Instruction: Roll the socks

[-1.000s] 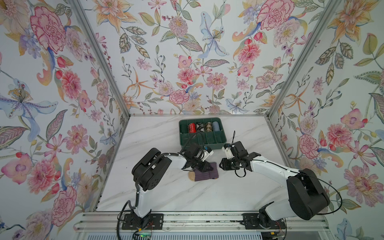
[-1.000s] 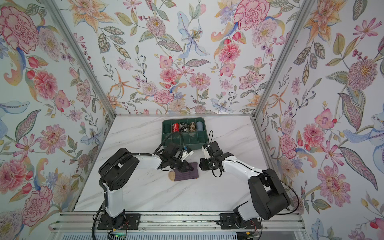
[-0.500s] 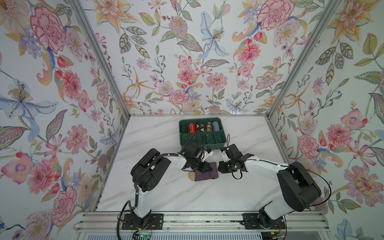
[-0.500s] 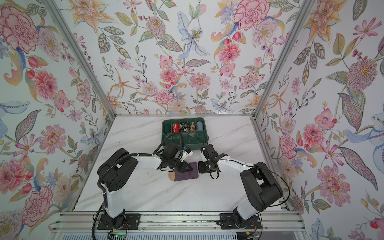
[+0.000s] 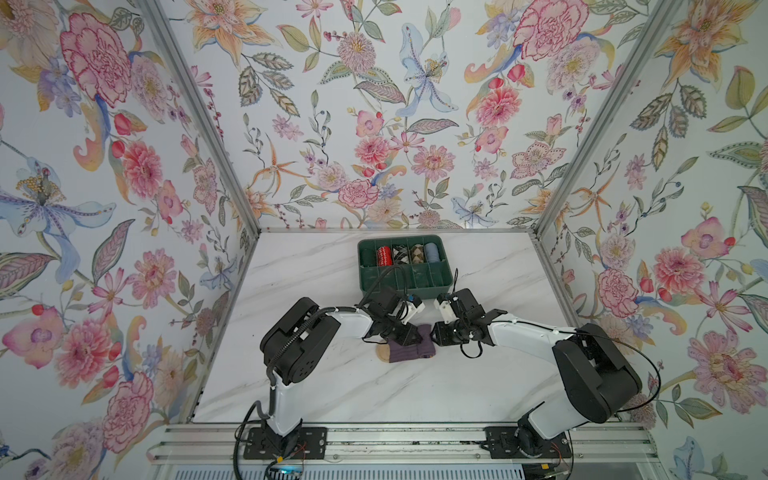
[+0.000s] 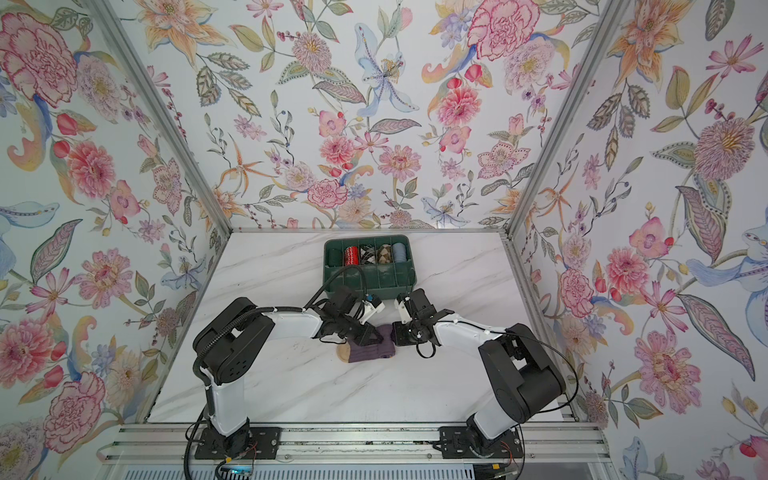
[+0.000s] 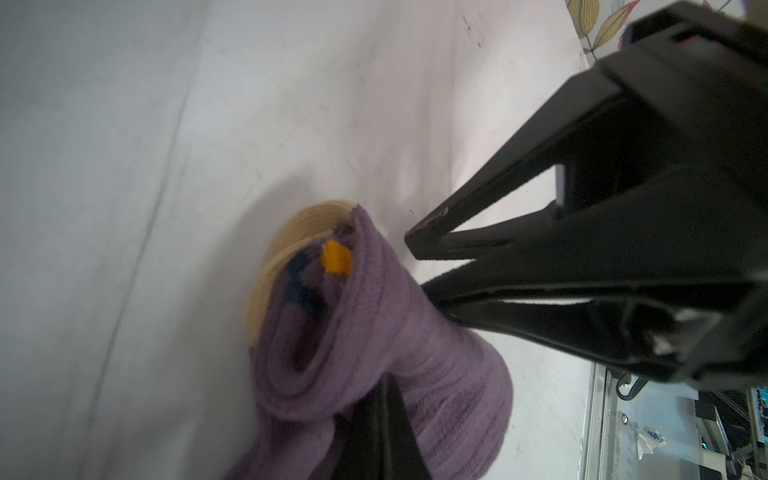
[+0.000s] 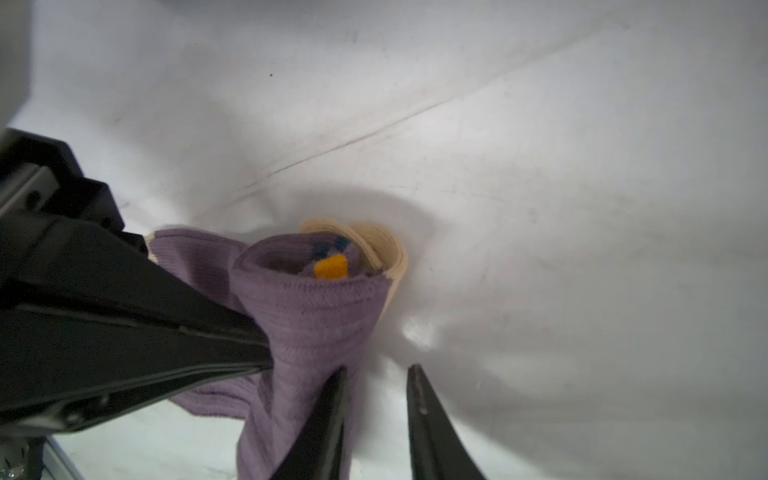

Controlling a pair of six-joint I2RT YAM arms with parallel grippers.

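The socks (image 5: 411,352) (image 6: 371,353), dusty-purple and ribbed, lie partly rolled at mid-table, their tan toe (image 5: 382,354) poking out on the left. The roll's open end shows an orange patch (image 7: 336,257) in the left wrist view. My left gripper (image 5: 409,334) (image 7: 386,399) is shut, its tips buried in the purple fabric. My right gripper (image 5: 434,334) (image 8: 376,370) sits at the roll's right end, narrowly open. One of its fingers (image 8: 328,415) presses against the socks (image 8: 307,316), and only bare table shows in the gap.
A green divided tray (image 5: 440,284) stands just behind both grippers. Its back row holds several rolled socks, among them a red roll (image 5: 384,256) and a light-blue roll (image 5: 431,252). Flowered walls close in the marble table (image 5: 374,395) on three sides.
My right gripper has edged left and now sits against the right end of the socks. The left gripper has stayed put on the fabric.
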